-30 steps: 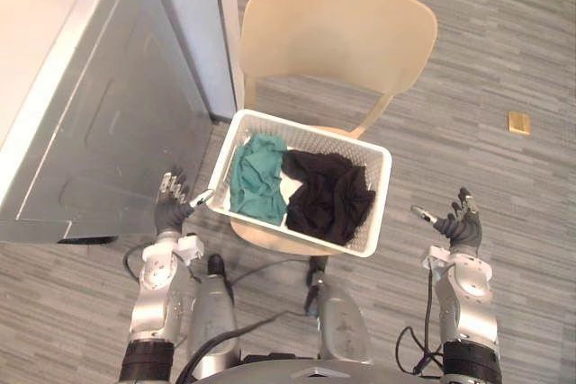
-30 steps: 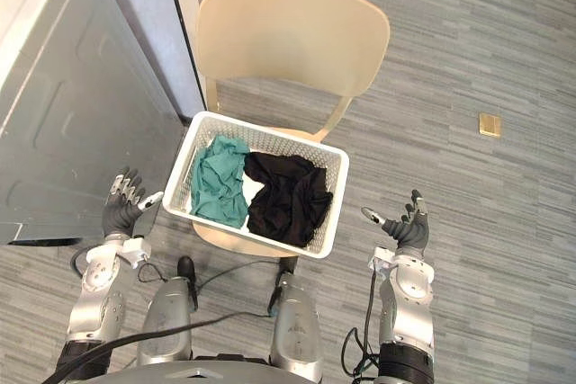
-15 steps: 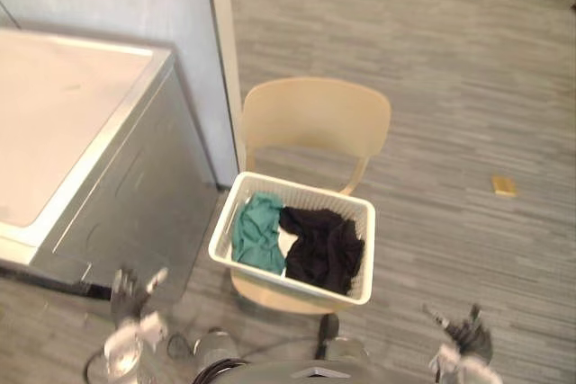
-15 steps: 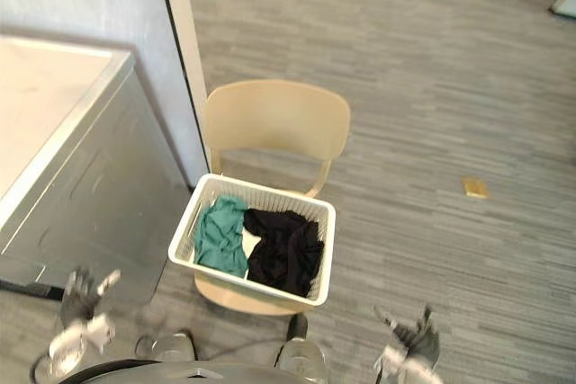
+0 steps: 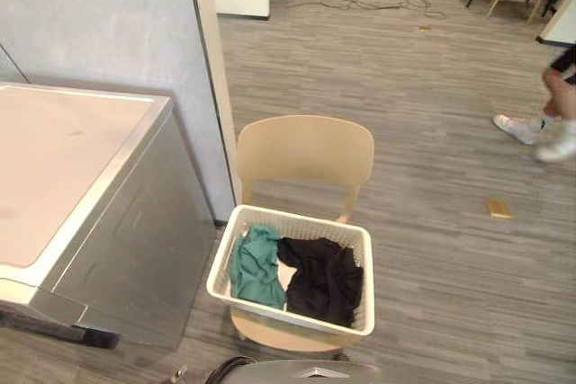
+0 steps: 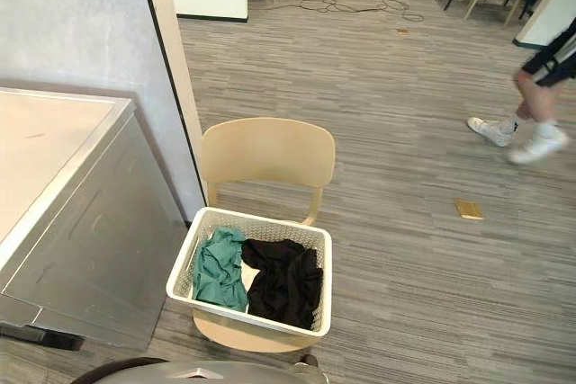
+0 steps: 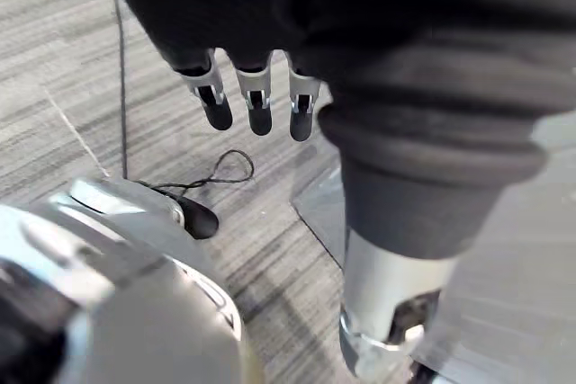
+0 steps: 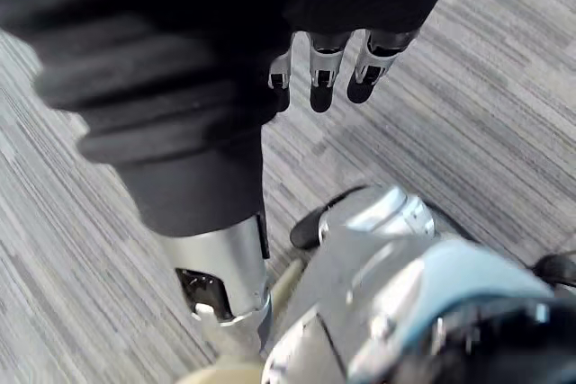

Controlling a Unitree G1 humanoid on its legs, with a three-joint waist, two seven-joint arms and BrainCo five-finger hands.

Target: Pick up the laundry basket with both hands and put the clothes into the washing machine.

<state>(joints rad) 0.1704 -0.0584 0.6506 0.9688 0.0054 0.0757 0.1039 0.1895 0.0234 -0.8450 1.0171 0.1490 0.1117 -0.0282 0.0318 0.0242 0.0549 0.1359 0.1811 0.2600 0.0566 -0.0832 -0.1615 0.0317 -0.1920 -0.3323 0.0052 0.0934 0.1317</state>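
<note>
A white laundry basket (image 5: 298,219) sits on the seat of a beige chair (image 5: 304,154). In it lie a green garment (image 5: 255,264) on the left and a black garment (image 5: 324,281) on the right. The grey washing machine (image 5: 76,182) stands to the left of the chair, its lid down. My left hand (image 7: 256,102) hangs over the floor with straight fingers and holds nothing. My right hand (image 8: 322,76) also hangs over the floor, fingers straight and empty. Both hands are away from the basket.
A grey wall with a pale post (image 5: 209,87) stands behind the machine and chair. A person's legs (image 5: 551,119) cross the floor at the far right. A small tan piece (image 5: 497,208) lies on the floor. More chairs stand far back.
The camera has pulled up and back, so the whole scene shifted. Both hands dropped out of the eye views. A person walked in at the right.
</note>
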